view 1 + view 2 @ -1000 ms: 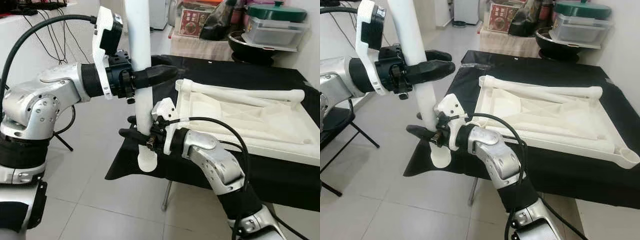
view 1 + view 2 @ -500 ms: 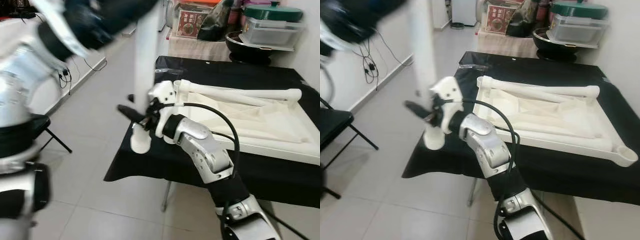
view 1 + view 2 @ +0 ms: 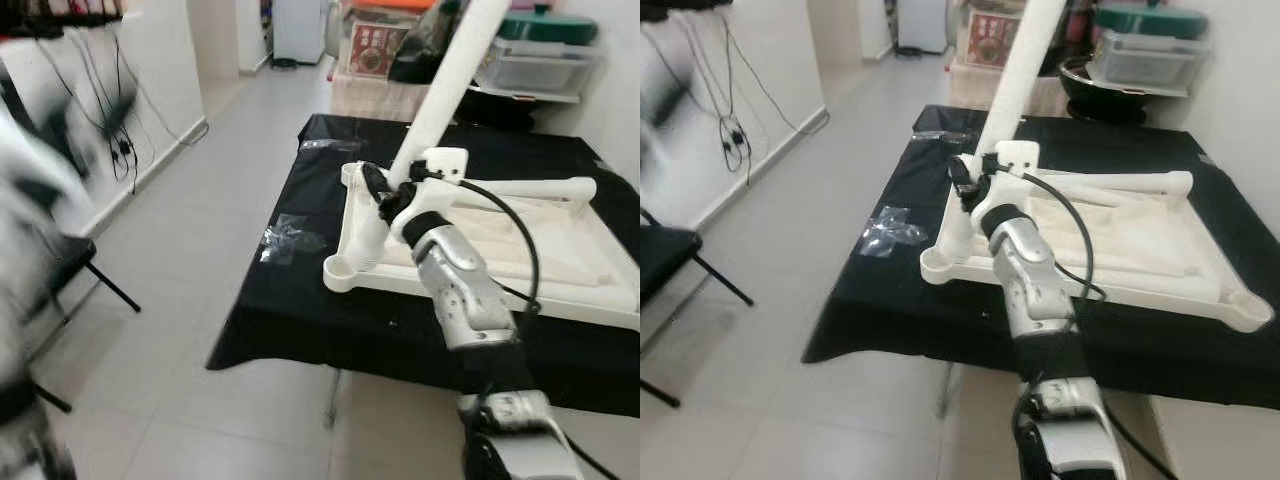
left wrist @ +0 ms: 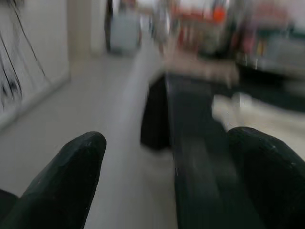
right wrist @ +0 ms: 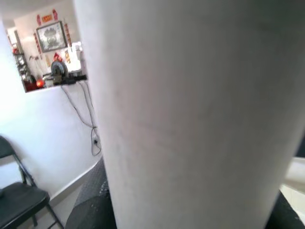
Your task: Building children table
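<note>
R gripper (image 3: pixel 385 195) is clenched on the white table leg (image 3: pixel 440 95), low down on the leg, just above its foot end. The leg is tilted: its long axis runs from the near-left corner of the upside-down white tabletop (image 3: pixel 560 245) up and away toward the back of the room, with the top end leaning to the robot's right. The foot end is held just beside and above the corner socket (image 3: pixel 340 268), not in it yet. In the R wrist cam the leg (image 5: pixel 190 114) sits right up against the lens, consistent w/ a tight hold.

L gripper (image 4: pixel 167 181) is empty, fingers spread apart, pointing at the floor and the black-cloth table (image 3: pixel 300 190) edge. In the head cams the L arm is just motion blur at far left, well apart from the leg. So the R arm is the only 1 on the part.

Key relation, my read: leg axis vs socket axis. The socket points straight up and the leg is off vertical, so the top end needs bringing upright over the corner before pushing down. Risk: pushing while tilted levers the tabletop along the cloth. 1 other leg (image 3: pixel 500 187) lies flat along the far edge.
</note>
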`<state>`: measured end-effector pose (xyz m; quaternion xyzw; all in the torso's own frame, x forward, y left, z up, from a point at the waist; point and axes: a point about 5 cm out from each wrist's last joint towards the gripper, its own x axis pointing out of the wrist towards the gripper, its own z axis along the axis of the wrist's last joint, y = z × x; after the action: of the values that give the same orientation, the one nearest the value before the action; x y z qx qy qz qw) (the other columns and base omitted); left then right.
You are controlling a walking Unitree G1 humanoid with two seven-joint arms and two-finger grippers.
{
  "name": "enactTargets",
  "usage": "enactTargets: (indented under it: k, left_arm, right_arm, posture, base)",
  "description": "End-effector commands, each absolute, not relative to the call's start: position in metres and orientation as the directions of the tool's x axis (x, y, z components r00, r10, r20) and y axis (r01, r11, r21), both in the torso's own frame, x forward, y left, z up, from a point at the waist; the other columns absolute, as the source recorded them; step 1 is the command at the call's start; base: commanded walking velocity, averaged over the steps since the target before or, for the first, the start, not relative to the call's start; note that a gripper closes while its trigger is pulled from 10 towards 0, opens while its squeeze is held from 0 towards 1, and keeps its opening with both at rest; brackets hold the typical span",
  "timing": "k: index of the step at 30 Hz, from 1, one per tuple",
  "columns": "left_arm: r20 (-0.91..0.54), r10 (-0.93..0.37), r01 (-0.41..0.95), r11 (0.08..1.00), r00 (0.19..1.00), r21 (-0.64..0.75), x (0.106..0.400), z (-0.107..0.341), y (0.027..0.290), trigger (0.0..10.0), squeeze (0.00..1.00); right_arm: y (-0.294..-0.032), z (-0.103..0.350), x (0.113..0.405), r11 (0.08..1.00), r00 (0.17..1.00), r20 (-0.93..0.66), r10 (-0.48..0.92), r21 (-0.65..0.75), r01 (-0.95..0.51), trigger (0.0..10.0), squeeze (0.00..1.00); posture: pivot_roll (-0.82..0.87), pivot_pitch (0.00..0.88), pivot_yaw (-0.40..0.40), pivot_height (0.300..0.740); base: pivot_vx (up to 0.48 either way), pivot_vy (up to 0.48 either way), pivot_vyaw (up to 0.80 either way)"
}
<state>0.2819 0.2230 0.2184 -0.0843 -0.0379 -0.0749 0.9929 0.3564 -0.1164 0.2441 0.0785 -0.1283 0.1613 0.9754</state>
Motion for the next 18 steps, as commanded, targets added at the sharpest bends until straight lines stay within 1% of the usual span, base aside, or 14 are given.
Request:
enactTargets:
  k: [1,2,3,4,5,7,9,10,11,12,13,15,18]
  left_arm:
    - [0.087,-0.184,0.195,0.972,0.979,-0.135,0.276,0.212,0.209,10.0,0.00]
    - [0.037,-0.196,0.200,0.968,0.980,-0.155,0.271,0.193,0.205,10.0,0.00]
    - [0.037,-0.196,0.200,0.968,0.980,-0.155,0.271,0.193,0.205,10.0,0.00]
    - [-0.013,-0.196,0.191,0.968,0.981,-0.164,0.265,0.174,0.203,10.0,0.00]
    - [-0.013,-0.196,0.191,0.968,0.981,-0.164,0.265,0.174,0.203,10.0,0.00]
    - [-0.079,-0.183,0.167,0.970,0.980,-0.175,0.254,0.149,0.195,10.0,0.00]
    - [-0.090,-0.180,0.163,0.971,0.979,-0.174,0.251,0.145,0.191,10.0,0.00]
    - [-0.098,-0.179,0.161,0.972,0.979,-0.169,0.248,0.142,0.185,10.0,0.00]
    - [-0.098,-0.179,0.161,0.972,0.979,-0.169,0.248,0.142,0.185,10.0,0.00]
    - [-0.098,-0.178,0.162,0.974,0.979,-0.157,0.245,0.141,0.178,10.0,0.00]
    - [-0.098,-0.179,0.164,0.975,0.979,-0.148,0.243,0.140,0.174,10.0,0.00]
    - [-0.098,-0.186,0.171,0.975,0.978,-0.139,0.242,0.139,0.170,10.0,0.00]
    - [-0.094,-0.197,0.184,0.974,0.976,-0.134,0.240,0.138,0.167,10.0,0.00]
  right_arm:
    - [-0.105,0.245,0.350,0.917,0.898,0.271,0.347,0.102,-0.385,10.0,0.00]
    - [-0.099,0.243,0.348,0.896,0.887,0.261,0.381,0.134,-0.424,10.0,0.00]
    - [-0.099,0.243,0.348,0.896,0.887,0.261,0.381,0.134,-0.424,10.0,0.00]
    - [-0.097,0.244,0.345,0.888,0.877,0.272,0.396,0.129,-0.441,10.0,0.00]
    - [-0.097,0.244,0.345,0.888,0.877,0.272,0.396,0.129,-0.441,10.0,0.00]
    - [-0.094,0.248,0.340,0.877,0.855,0.307,0.418,0.109,-0.468,10.0,0.00]
    - [-0.094,0.250,0.339,0.876,0.849,0.319,0.421,0.102,-0.472,10.0,0.00]
    - [-0.094,0.250,0.336,0.873,0.834,0.327,0.444,0.051,-0.485,10.0,0.00]
    - [-0.094,0.250,0.336,0.873,0.834,0.327,0.444,0.051,-0.485,10.0,0.00]
    - [-0.094,0.251,0.333,0.870,0.824,0.350,0.446,0.045,-0.491,10.0,0.00]
    - [-0.093,0.251,0.331,0.865,0.822,0.348,0.451,0.056,-0.498,10.0,0.00]
    - [-0.093,0.248,0.330,0.864,0.821,0.334,0.463,0.035,-0.502,10.0,0.00]
    - [-0.095,0.246,0.328,0.865,0.828,0.325,0.457,0.053,-0.499,10.0,0.00]
  posture:
    - [0.05,0.027,-0.046,0.740]
    - [0.05,0.026,-0.045,0.740]
    - [0.05,0.026,-0.045,0.740]
    - [0.04,0.029,-0.041,0.740]
    - [0.04,0.029,-0.041,0.740]
    - [0.04,0.034,-0.040,0.740]
    - [0.04,0.034,-0.041,0.740]
    - [0.04,0.033,-0.044,0.740]
    - [0.04,0.033,-0.044,0.740]
    - [0.04,0.034,-0.041,0.740]
    - [0.04,0.035,-0.040,0.740]
    - [0.03,0.035,-0.036,0.740]
    - [0.03,0.037,-0.033,0.740]
  base:
    - [0.000,0.000,0.00]
    - [0.000,0.000,-0.54]
    - [0.000,0.000,-0.54]
    - [0.000,0.000,-0.80]
    - [0.000,0.000,-0.80]
    - [0.000,0.000,0.00]
    - [0.000,0.000,0.00]
    - [0.274,0.000,0.75]
    - [0.274,0.000,0.75]
    - [0.270,0.000,0.75]
    - [0.274,0.000,0.00]
    - [0.272,0.000,0.00]
    - [0.270,0.000,0.00]
